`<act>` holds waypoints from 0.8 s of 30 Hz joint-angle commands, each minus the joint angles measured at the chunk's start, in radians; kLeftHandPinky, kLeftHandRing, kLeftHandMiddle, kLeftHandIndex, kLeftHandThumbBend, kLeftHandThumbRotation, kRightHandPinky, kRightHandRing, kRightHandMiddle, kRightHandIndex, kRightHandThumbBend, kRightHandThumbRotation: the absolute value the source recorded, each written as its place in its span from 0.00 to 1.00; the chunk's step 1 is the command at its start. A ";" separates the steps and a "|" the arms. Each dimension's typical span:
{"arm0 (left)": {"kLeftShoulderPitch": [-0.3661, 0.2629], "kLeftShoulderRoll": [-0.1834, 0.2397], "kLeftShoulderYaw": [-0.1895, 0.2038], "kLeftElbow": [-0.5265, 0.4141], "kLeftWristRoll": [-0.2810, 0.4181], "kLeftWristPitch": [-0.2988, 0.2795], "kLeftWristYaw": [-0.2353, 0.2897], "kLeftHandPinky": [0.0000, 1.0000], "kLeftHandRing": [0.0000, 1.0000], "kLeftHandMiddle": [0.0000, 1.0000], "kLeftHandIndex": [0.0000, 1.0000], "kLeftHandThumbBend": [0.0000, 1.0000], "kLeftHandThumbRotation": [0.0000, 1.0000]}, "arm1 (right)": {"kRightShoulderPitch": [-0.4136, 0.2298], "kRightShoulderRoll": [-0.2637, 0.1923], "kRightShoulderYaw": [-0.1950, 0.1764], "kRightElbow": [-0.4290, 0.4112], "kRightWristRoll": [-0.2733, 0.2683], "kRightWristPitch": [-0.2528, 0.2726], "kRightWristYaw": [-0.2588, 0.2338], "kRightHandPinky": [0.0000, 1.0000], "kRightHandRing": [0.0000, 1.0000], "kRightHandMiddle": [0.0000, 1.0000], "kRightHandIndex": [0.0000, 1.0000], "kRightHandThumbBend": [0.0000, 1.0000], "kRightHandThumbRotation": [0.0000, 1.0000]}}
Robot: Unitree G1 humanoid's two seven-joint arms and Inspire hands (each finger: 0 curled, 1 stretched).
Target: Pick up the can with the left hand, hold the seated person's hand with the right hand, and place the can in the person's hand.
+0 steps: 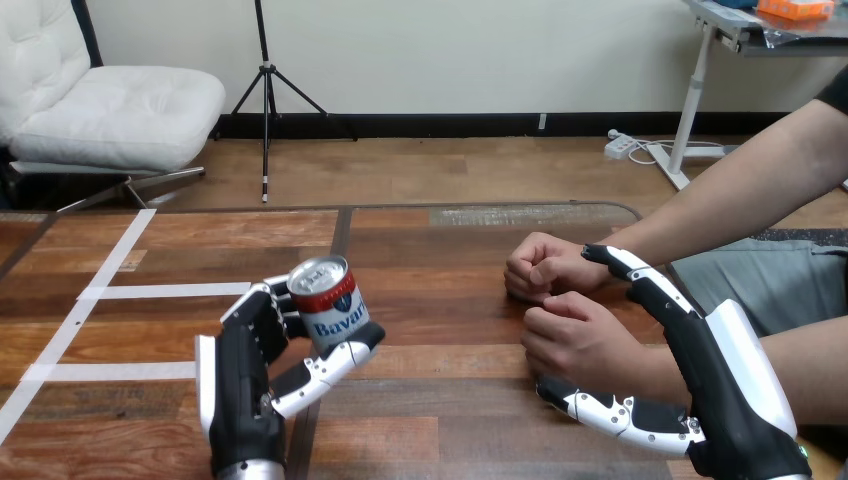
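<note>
A silver can (329, 304) with a red band and blue lettering leans to the left, low over the wooden table (450, 290) at centre left. My left hand (240, 385) is shut on it, fingers behind it and thumb under its front. The person's two hands rest as fists on the table at the right, one farther (540, 265) and one nearer (570, 340). My right hand (730, 385) hovers open above the nearer wrist. Its nearly straight fingers (640, 280) hover with their tips over the farther wrist. Its thumb (610, 410) hovers on the near side.
White tape strips (110, 290) mark the table's left part. The person's forearms come in from the right edge. Bare wood lies between the can and the fists.
</note>
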 commanded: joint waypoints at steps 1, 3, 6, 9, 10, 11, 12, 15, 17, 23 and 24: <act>-0.045 -0.002 -0.002 -0.095 -0.004 -0.001 -0.018 0.55 0.44 0.47 0.55 0.58 0.00 | -0.067 -0.013 -0.007 -0.020 0.011 0.012 -0.001 0.85 0.90 0.90 0.86 0.75 0.26; -0.046 -0.001 0.001 -0.096 -0.010 0.001 -0.025 0.55 0.45 0.47 0.56 0.57 0.00 | -0.070 -0.013 -0.005 -0.020 0.008 0.016 0.001 0.85 0.90 0.90 0.86 0.75 0.26; -0.040 0.003 0.005 -0.104 -0.018 0.014 -0.036 0.55 0.45 0.47 0.56 0.57 0.00 | -0.075 -0.013 0.000 -0.015 0.014 0.018 0.006 0.85 0.89 0.90 0.86 0.76 0.26; -0.038 0.008 0.011 -0.099 -0.023 0.010 -0.046 0.55 0.45 0.47 0.56 0.57 0.00 | -0.078 -0.009 0.005 -0.012 0.009 0.021 0.004 0.85 0.89 0.90 0.86 0.76 0.26; -0.034 0.012 0.013 -0.101 -0.022 0.013 -0.049 0.55 0.45 0.47 0.56 0.57 0.00 | -0.078 -0.009 0.007 -0.014 0.008 0.023 0.005 0.85 0.89 0.90 0.86 0.76 0.26; -0.032 0.014 0.014 -0.103 -0.021 0.016 -0.051 0.56 0.45 0.47 0.56 0.57 0.00 | -0.078 -0.008 0.008 -0.015 0.007 0.025 0.005 0.84 0.89 0.90 0.86 0.77 0.26; -0.031 0.015 0.015 -0.104 -0.021 0.017 -0.054 0.56 0.45 0.47 0.56 0.57 0.00 | -0.078 -0.008 0.009 -0.016 0.006 0.027 0.005 0.84 0.89 0.90 0.86 0.77 0.26; -0.023 0.022 0.022 -0.116 -0.007 0.033 -0.047 0.57 0.45 0.47 0.56 0.58 0.00 | -0.084 -0.008 0.012 -0.016 0.004 0.028 0.004 0.84 0.89 0.90 0.86 0.77 0.26; -0.016 0.021 0.024 -0.127 -0.029 0.039 -0.061 0.56 0.45 0.48 0.56 0.58 0.00 | -0.087 -0.007 0.012 -0.015 0.002 0.026 0.000 0.84 0.89 0.90 0.86 0.77 0.26; 0.001 0.021 0.033 -0.158 -0.040 0.056 -0.069 0.54 0.46 0.48 0.56 0.58 0.00 | -0.093 -0.004 0.012 -0.019 -0.004 0.029 -0.008 0.85 0.90 0.90 0.86 0.76 0.25; 0.002 0.021 0.034 -0.161 -0.040 0.058 -0.070 0.54 0.46 0.48 0.56 0.58 0.00 | -0.094 -0.003 0.011 -0.020 -0.004 0.030 -0.008 0.85 0.90 0.90 0.86 0.76 0.25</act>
